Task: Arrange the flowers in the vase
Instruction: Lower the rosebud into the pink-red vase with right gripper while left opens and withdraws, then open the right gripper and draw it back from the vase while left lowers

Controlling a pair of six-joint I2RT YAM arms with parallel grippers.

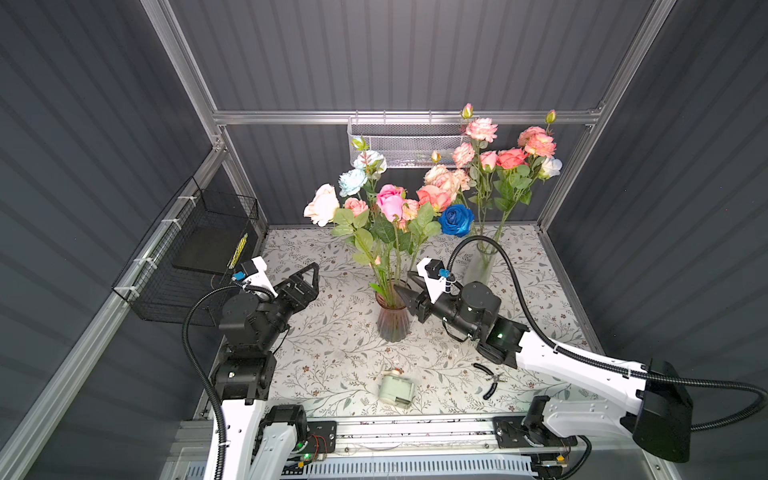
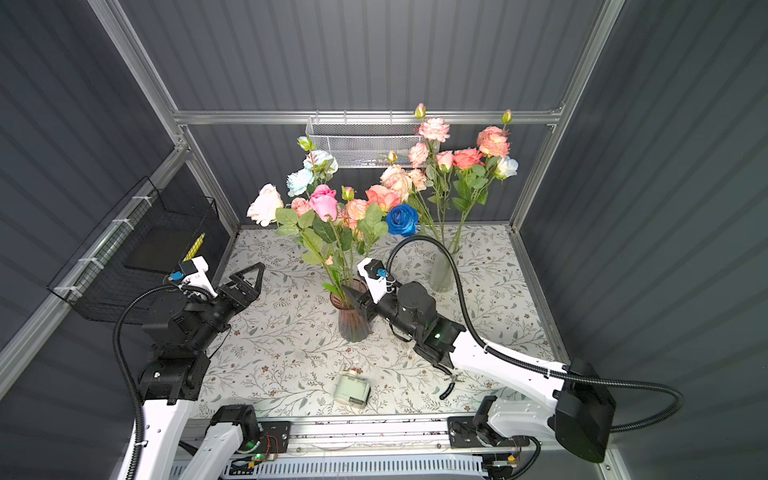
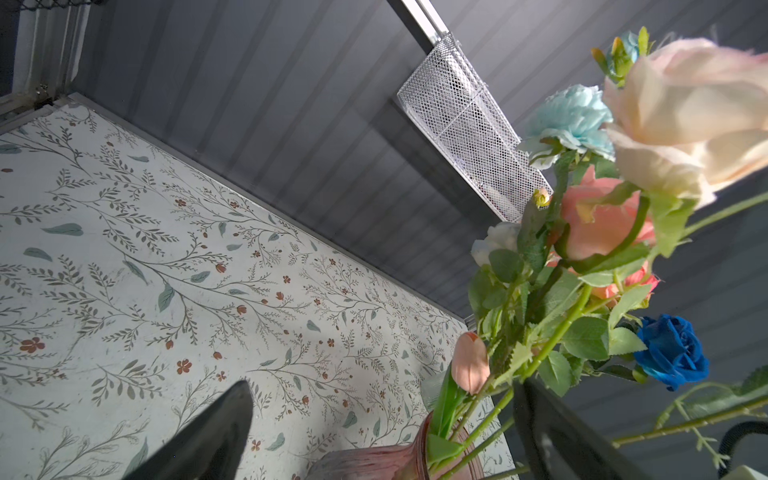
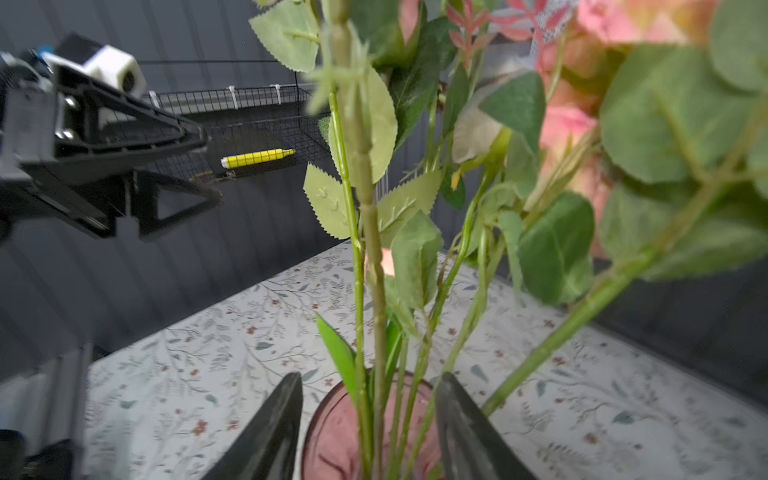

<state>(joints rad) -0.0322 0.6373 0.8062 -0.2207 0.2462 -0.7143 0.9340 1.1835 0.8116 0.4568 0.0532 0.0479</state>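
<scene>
Dark grey ribbed walls (image 1: 395, 54) in an aluminium frame close in a table (image 1: 332, 357) covered with a leaf-and-blossom print, which fills the lower middle of both top views. A black wire basket (image 1: 187, 257) hangs on the wall at the left, and a white mesh basket (image 1: 407, 145) hangs from the rail at the upper centre. The flowers (image 1: 390, 203) stand at the middle of the frame as a bunch of pink, peach, cream and pale blue heads, with their green stems down in a ribbed pink vase (image 1: 392, 320) at the table's centre. A second bunch (image 1: 498, 158) of pink and coral heads rises from a clear vase (image 1: 482, 266) at the upper right. A deep blue rose (image 1: 456, 220) hangs between the two bunches. The left gripper (image 1: 311, 272) hovers left of centre, well apart from the pink vase, its jaws spread wide and holding nothing. The right gripper (image 1: 404, 282) sits just beside the vase's rim. In the right wrist view its fingers (image 4: 282, 419) stand apart, with several stems rising between them and none pinched. A small pale green object (image 1: 397, 390) lies at the lower centre, black-handled pliers (image 1: 492, 380) at the lower right, and a yellow marker (image 1: 237, 251) in the black basket.
</scene>
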